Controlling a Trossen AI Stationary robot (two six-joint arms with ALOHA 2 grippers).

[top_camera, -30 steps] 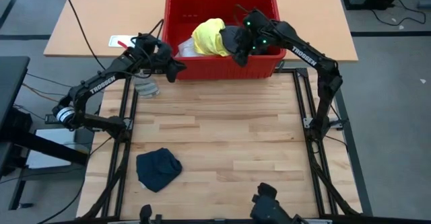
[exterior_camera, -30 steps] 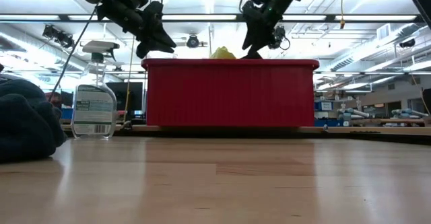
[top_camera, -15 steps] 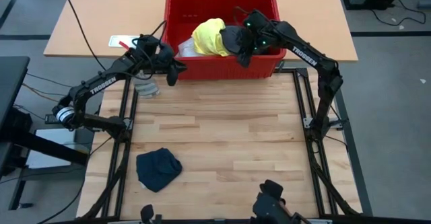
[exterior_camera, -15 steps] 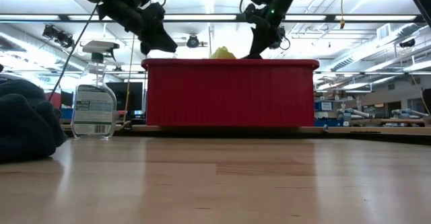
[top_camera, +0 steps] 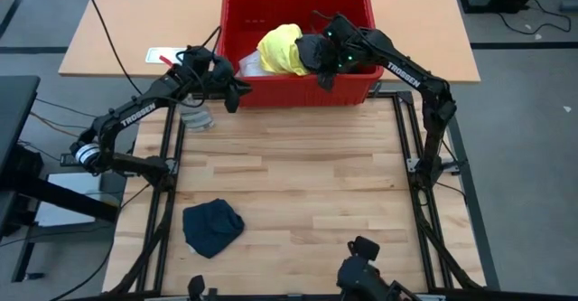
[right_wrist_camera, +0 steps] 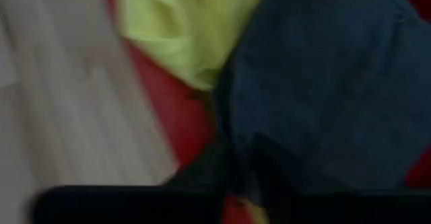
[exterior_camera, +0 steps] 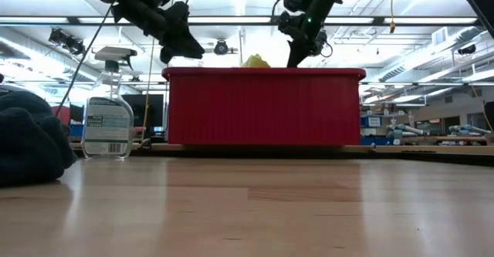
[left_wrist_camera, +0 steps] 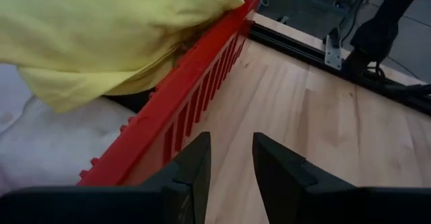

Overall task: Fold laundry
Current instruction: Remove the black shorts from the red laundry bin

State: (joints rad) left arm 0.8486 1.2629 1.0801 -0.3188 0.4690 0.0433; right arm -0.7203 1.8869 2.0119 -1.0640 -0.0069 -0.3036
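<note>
Right pincer (top_camera: 318, 66) pinches dark cloth (top_camera: 312, 51) inside red basket (top_camera: 237, 12); left pincer (left_wrist_camera: 229, 158) hangs slightly parted, empty.

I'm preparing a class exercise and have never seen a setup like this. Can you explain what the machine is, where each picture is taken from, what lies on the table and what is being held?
Two dark robot arms work at a wooden table. One picture looks straight down, one looks level across the tabletop, and two come from cameras on the wrists. At the far edge stands a red basket holding a yellow shirt and a dark garment. Another dark garment lies crumpled near the front, and a spray bottle stands beside the basket. The right gripper reaches into the basket, closing on the dark garment. The left gripper hovers at the basket's corner, holding nothing.
</note>
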